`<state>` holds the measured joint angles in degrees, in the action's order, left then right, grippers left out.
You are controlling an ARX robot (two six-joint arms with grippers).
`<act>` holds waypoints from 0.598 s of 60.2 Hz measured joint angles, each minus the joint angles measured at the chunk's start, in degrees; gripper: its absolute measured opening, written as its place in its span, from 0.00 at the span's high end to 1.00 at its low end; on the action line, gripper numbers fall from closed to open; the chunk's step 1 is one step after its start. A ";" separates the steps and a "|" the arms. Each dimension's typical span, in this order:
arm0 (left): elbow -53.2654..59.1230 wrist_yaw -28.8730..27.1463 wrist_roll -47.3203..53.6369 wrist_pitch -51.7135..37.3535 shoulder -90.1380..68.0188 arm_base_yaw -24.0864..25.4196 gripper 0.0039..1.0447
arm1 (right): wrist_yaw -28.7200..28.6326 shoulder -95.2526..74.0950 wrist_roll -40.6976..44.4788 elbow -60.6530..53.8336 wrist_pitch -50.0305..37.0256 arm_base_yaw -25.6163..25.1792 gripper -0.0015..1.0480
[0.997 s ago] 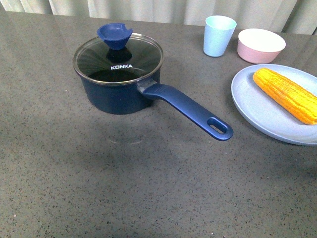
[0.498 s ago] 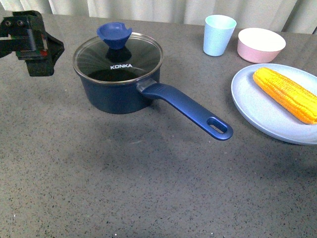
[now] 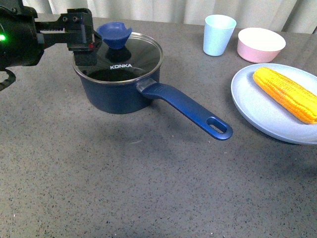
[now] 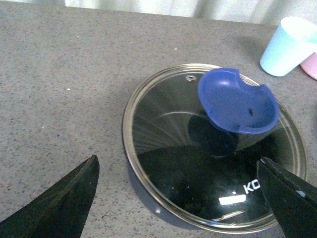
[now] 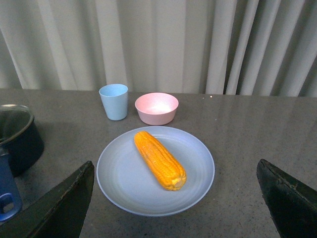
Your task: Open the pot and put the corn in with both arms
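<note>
Pot (image 3: pixel 116 96) common to all three views

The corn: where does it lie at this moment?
In the front view the corn lies at the right on the pale blue plate, near the pink bowl.

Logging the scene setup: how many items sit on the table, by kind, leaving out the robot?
Pot: 1
Glass lid: 1
Cup: 1
Bowl: 1
Plate: 1
Corn cob: 1
Total: 6
</note>
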<state>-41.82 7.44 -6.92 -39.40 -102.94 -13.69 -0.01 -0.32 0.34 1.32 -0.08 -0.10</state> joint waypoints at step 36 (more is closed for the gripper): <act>-5.44 5.90 3.32 -3.37 -7.19 -1.95 0.08 | 0.00 0.00 0.00 0.00 0.00 0.00 0.09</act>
<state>-47.27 13.34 -3.60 -42.76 -110.13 -15.64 -0.01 -0.32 0.34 1.32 -0.08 -0.10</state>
